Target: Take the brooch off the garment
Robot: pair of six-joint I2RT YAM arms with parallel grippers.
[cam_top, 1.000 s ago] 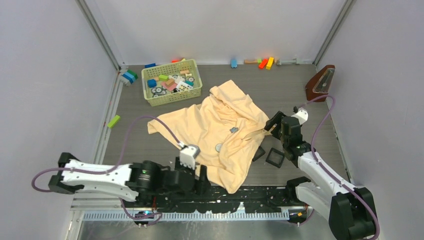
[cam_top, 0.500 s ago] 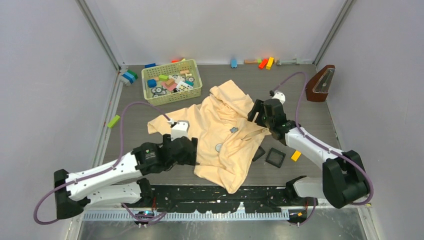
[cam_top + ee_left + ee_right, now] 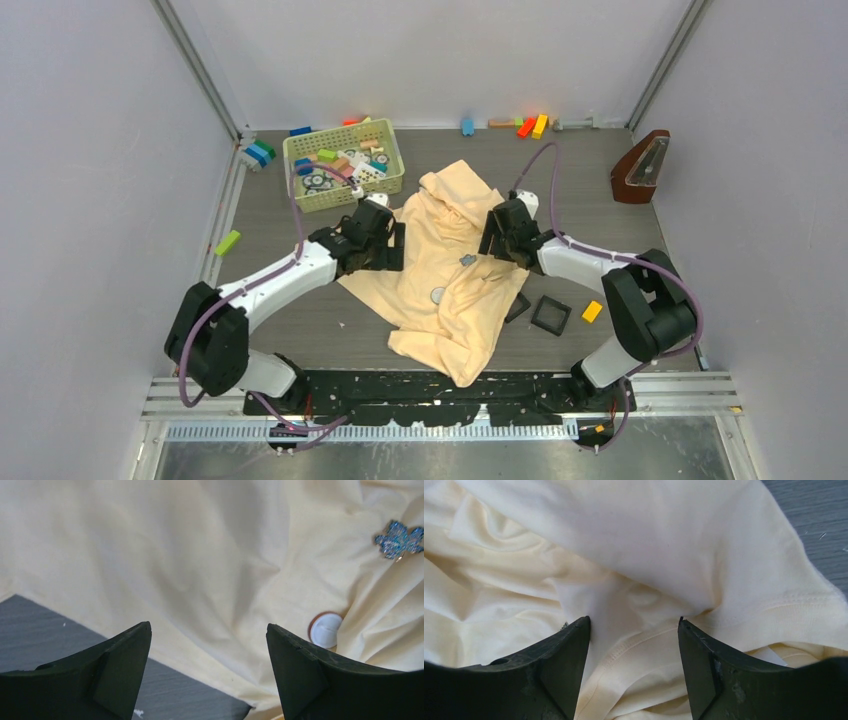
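While both arms extend over the crumpled pale-yellow fabric garment point(image 3: 450, 300) on the grey desk point(image 3: 600, 200), the tiny silvery-blue glittering brooch point(image 3: 398, 539) sits on the cloth between them.

Left end effector point(image 3: 207, 630): jaws wide apart, empty, above the garment's edge.

Right end effector point(image 3: 634, 622): jaws apart, straddling a hemmed fold; contact possibly none, cannot tell.

Round white disc point(image 3: 325, 630) lies near the brooch.

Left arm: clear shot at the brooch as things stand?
Probably yes. The brooch lies exposed on top of the garment, beyond and to the right of the open left gripper, with only loose fabric between them.
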